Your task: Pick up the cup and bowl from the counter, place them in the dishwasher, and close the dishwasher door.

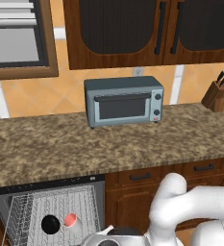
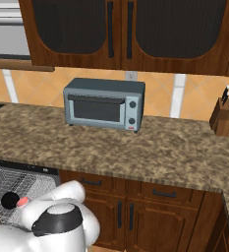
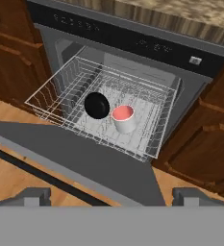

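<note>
rack (image 3: 152, 139): cup (image 3: 124, 118) and bowl (image 3: 97, 105) both sitting in it
gripper (image 3: 111, 194): wide open, holding nothing
next up: probably swing the dishwasher door (image 3: 84, 161) shut

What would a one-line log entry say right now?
cup and bowl in rack | door open | gripper open, empty | next: close door

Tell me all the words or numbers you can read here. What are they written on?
None can be read.
Dishwasher: pale marks along the black control strip, too small and blurred to read.
Toaster oven: knobs on its right side, with no readable labels.
Cup and bowl in the rack: plain, no writing.
</note>
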Motion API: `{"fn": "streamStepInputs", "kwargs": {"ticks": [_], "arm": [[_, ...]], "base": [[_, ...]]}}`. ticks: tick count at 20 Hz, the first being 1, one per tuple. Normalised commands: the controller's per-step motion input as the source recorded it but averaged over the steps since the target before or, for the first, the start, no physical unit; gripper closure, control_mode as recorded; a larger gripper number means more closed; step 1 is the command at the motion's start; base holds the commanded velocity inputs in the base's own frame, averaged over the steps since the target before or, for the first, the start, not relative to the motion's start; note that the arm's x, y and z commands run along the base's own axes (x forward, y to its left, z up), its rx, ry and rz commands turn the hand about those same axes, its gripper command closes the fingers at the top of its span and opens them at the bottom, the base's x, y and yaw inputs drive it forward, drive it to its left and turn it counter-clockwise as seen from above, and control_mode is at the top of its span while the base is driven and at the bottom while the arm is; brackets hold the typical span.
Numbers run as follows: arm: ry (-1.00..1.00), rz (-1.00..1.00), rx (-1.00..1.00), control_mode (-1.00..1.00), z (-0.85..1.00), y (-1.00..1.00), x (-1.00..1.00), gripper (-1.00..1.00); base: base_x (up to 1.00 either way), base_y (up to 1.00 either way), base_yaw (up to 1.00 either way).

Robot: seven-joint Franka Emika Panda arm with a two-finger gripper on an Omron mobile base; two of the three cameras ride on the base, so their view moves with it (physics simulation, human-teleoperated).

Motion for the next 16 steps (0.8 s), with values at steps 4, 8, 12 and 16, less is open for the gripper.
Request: {"fn": "streamStepInputs", "kwargs": {"ticks": [4,8,12,16], "arm": [[-0.01,0.01,-0.05,-1.00,-0.23,0.04,-0.47,-1.00],[-0.19,-0.10,-0.10,-1.00,-0.58,0.18,-0.13,-1.00],[-0.34,-0.12,-0.17,-1.00,-0.97,0.64,0.00,-1.00],[-0.30,-0.05,-0.14,-1.00,-0.87,0.57,0.00,-1.00]], "base": [[0.00,0.00,0.00],[0.00,0.00,0.00],[0.00,0.00,0.00],[0.00,0.00,0.00]]}}
